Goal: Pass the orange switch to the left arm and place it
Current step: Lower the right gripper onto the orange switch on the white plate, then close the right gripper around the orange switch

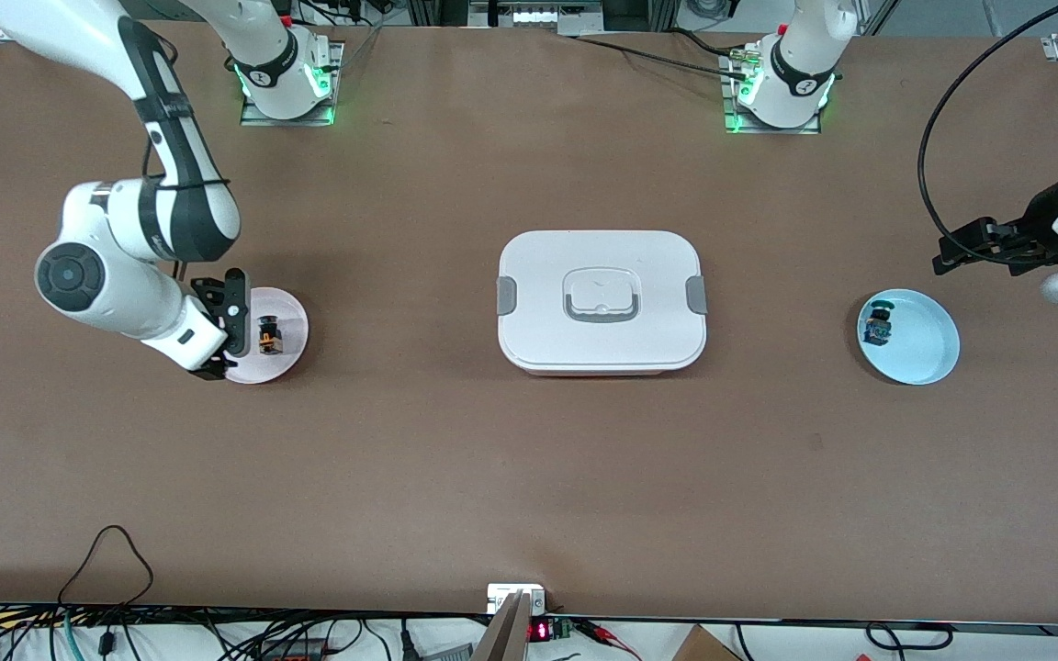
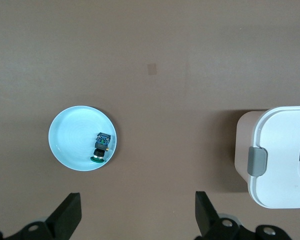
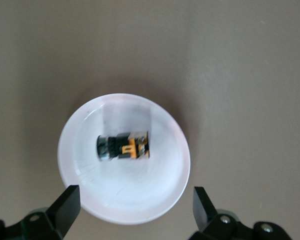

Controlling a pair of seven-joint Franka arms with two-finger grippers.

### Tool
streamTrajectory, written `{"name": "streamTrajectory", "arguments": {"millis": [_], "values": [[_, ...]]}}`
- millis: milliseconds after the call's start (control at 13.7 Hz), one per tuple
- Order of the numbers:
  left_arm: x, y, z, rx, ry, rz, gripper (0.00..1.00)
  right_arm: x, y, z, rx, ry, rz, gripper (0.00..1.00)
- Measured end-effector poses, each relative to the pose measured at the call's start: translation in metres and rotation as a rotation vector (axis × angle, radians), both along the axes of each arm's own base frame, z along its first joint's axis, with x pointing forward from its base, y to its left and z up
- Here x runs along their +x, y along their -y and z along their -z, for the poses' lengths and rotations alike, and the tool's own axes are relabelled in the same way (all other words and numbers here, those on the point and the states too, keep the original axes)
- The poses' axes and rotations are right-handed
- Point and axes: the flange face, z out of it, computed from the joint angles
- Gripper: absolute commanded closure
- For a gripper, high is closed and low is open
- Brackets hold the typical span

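1. Right gripper (image 3: 132, 212): fingers (image 3: 65, 205) spread wide and grasping nothing, hanging over the pink plate (image 1: 295, 317) at the right arm's end of the counter (image 1: 529, 477).
2. Between those fingers in the right wrist view: the orange switch (image 3: 123, 146), lying on its side near the plate's middle, round black cap at 1 end, orange band around the body.
3. Likely handling: small, rigid, light plastic; smooth faces, so apt to slip or roll on the cap if pinched off-centre.
4. Best hold, by judgement: across the flat sides of the blocky body at the orange band, not on the round cap, leaving 1 end free for the second gripper to take at the handover.
5. Shallow plate rim: little clearance for the fingertips, so a straight descent seems needed to avoid nudging the plate.
6. Farther out: the white box (image 1: 601, 300) at mid-counter, lid on, standing between the 2 plates and well apart from both.
7. Left gripper (image 2: 137, 215): fingers (image 2: 205, 210) released and empty, waiting over bare counter near the blue plate (image 1: 928, 344), which carries the green-topped switch (image 1: 877, 324).
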Motion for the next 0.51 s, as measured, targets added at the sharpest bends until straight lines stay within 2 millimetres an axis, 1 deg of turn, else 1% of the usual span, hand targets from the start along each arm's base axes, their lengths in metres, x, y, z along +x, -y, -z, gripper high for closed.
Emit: {"name": "streamTrajectory", "arguments": {"millis": [146,293,512], "values": [[0.0,0.0,0.0,0.0,0.0,-0.001,0.0,0.0,-0.001,0.023,0.028,-0.005,-0.047,0.0],[0.0,-0.001,0.0,0.0,-0.001,-0.001,0.0,-0.005,-0.001,0.041,0.035,-0.002,-0.068,0.0],[0.0,-0.001,0.0,0.0,-0.001,-0.002,0.0,-0.023,0.0,0.065,0.035,0.015,-0.082,0.0]]}}
